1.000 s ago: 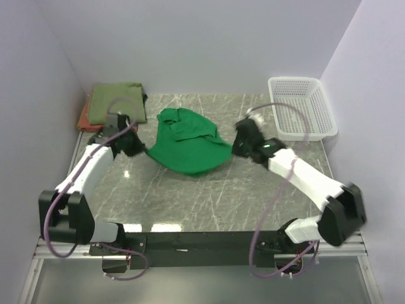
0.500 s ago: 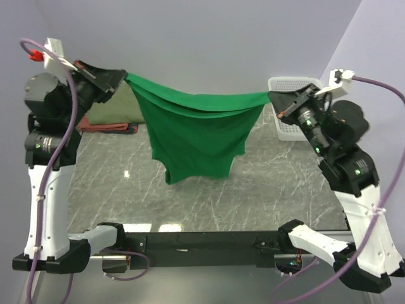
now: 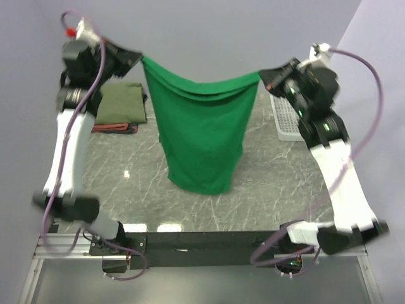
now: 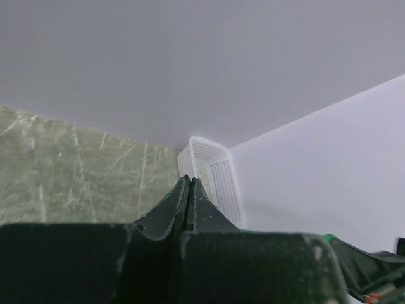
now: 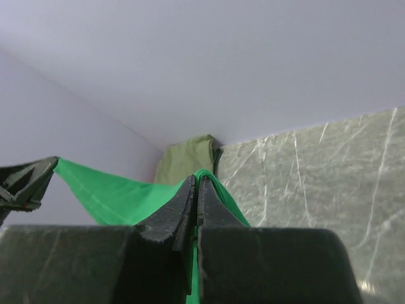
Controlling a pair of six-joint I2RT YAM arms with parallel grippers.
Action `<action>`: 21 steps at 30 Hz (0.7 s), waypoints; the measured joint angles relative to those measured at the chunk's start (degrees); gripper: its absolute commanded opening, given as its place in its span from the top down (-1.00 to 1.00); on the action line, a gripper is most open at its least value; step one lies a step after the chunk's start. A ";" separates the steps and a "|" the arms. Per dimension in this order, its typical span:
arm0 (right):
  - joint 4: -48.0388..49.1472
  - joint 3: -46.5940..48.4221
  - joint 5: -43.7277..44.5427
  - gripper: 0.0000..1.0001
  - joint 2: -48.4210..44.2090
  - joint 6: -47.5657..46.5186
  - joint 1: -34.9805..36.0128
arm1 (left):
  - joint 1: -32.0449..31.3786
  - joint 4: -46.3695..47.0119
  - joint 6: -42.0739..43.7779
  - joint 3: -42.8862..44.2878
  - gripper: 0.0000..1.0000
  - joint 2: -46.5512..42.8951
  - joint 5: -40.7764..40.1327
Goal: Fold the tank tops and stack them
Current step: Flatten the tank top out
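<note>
The bright green tank top [image 3: 201, 136] hangs stretched in the air between both raised arms, its lower edge near the table. My left gripper [image 3: 140, 58] is shut on its left upper corner; my right gripper [image 3: 262, 77] is shut on its right upper corner. In the right wrist view the green cloth [image 5: 114, 196] runs from my closed right gripper [image 5: 196, 180] towards the left. In the left wrist view my left gripper [image 4: 190, 180] shows only a sliver of green between the closed jaws. The folded olive green top [image 3: 120, 102] lies on the rust-red top [image 3: 112, 128] at the back left.
A white mesh basket [image 3: 283, 120] stands at the back right, partly behind the right arm; it also shows in the left wrist view [image 4: 212, 180]. The grey marble table [image 3: 126, 177] is walled on the left, back and right.
Both arms rose from the table with the green top, lifting it off the surface and spreading it out. It now hangs straighter and its folded parts have dropped open.
</note>
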 measured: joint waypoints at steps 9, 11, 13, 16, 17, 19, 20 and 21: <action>3.15 18.84 -7.41 1.00 23.63 1.53 -6.36 | 3.43 5.44 -6.19 36.85 0.99 34.75 13.75; 3.76 19.23 -7.78 1.00 23.06 1.77 -6.75 | 5.31 8.41 -7.45 30.58 0.99 32.00 15.96; 5.60 15.52 -7.96 1.00 19.80 2.08 -6.91 | 6.95 9.01 -7.54 25.16 0.99 29.03 17.29; 9.44 2.84 -8.33 1.00 11.15 3.08 -6.97 | 8.63 9.11 -6.23 14.38 0.99 22.53 18.25; 11.89 -2.93 -8.52 1.00 7.89 3.45 -6.97 | 8.68 10.19 -5.35 8.68 0.99 19.21 18.36; 13.51 -16.15 -8.52 1.00 0.72 4.74 -6.99 | 8.44 10.36 -4.02 -1.84 0.99 13.07 18.82; 13.84 -22.14 -8.50 1.00 -2.27 5.31 -6.99 | 8.17 10.60 -3.19 -7.85 0.99 9.84 18.97; 13.90 -27.52 -8.52 1.00 -4.26 5.90 -6.99 | 7.85 10.19 -2.43 -13.40 0.99 6.97 19.15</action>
